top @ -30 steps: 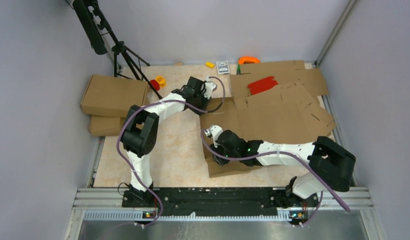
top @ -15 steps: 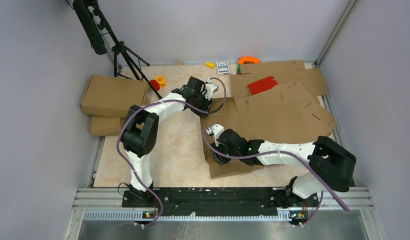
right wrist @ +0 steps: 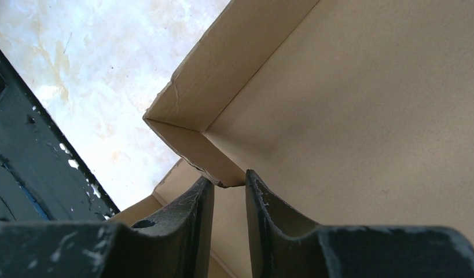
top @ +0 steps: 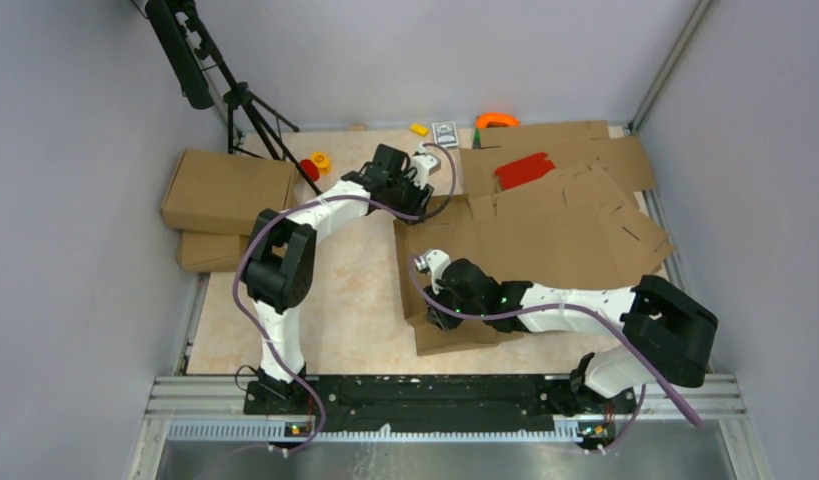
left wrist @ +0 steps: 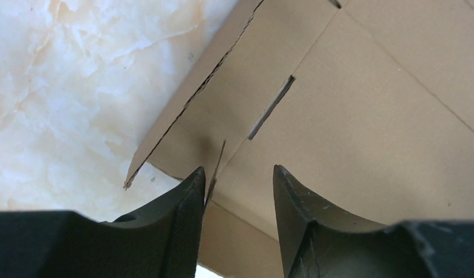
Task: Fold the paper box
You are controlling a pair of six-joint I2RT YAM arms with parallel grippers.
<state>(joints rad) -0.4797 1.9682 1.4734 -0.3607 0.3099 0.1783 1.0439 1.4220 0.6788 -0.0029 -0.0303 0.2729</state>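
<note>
Up close, right fingers (right wrist: 194, 231) pinch the paper box (right wrist: 338, 87) corner; left fingers (left wrist: 182, 220) spread beside heaped cardboard sheets (top: 575, 220).

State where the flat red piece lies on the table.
In the top external view the flat red piece lies right of centre at the table's far end, on the heaped brown cardboard sheets, near the orange curved object.

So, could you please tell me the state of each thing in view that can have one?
paper box, partly folded, left wall and one corner standing up.
left hand, open, astride a thin upright flap edge.
right hand, shut on the paper box's raised corner.
cardboard sheets, flat, unfolded, overlapping.
two boxes at the left, closed.
</note>
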